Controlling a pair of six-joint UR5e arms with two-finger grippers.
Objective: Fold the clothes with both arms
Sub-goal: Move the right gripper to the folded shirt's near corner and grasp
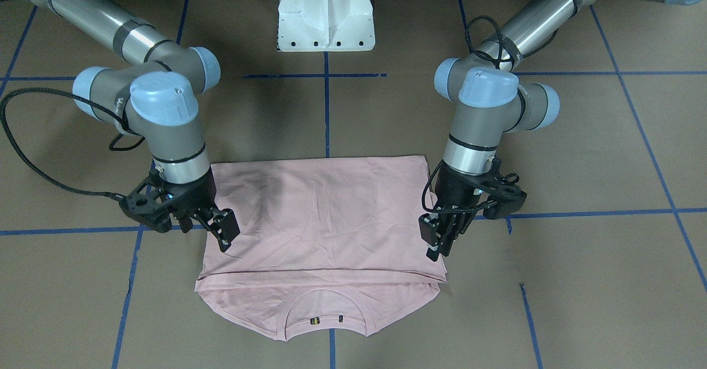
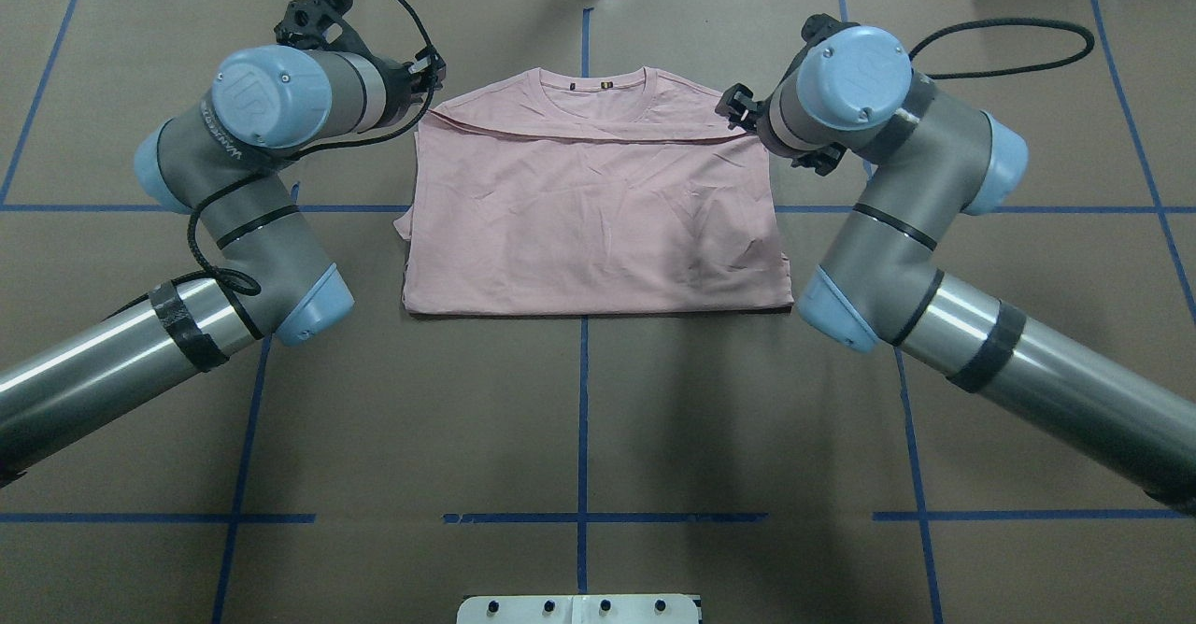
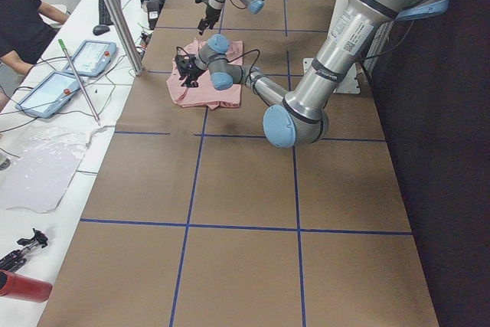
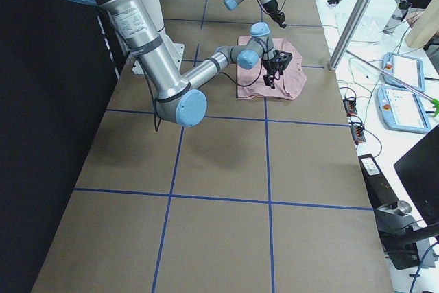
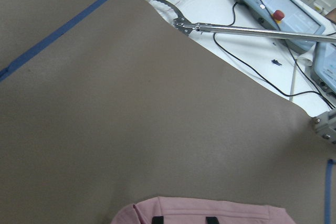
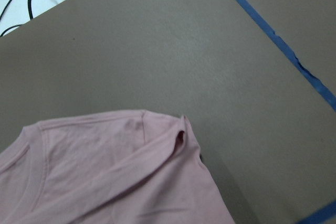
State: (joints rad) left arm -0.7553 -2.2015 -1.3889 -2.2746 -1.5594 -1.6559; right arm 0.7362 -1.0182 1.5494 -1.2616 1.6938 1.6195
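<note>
The pink T-shirt (image 1: 320,214) lies flat in the middle of the brown table (image 1: 580,302). It is already folded once: the lower part is laid up over the chest, and its edge ends just short of the collar (image 1: 328,311), at the bottom centre of the front-facing view.

The risk from here seems to be in the next grasp. Each gripper stands at a side edge where two layers lie one on the other. If a finger takes only the upper layer, the fold will probably open and the lower layer will not come with it. If the two arms do not lift and move equally, the cloth could twist and the new edge come out slanted. In the overhead view a small piece of sleeve (image 2: 402,225) sticks out at the left edge of the shirt, and it may end up outside the fold.

The left gripper (image 1: 436,242), at the right of the front-facing view, points down at the shirt's side edge. In its wrist view the two fingertips (image 5: 211,220) appear apart, with cloth beneath them, and they pinch nothing. The right gripper (image 1: 222,231), at the left of that view, is over the opposite edge. Its fingers are spread wide, and it does not touch the cloth.
</note>
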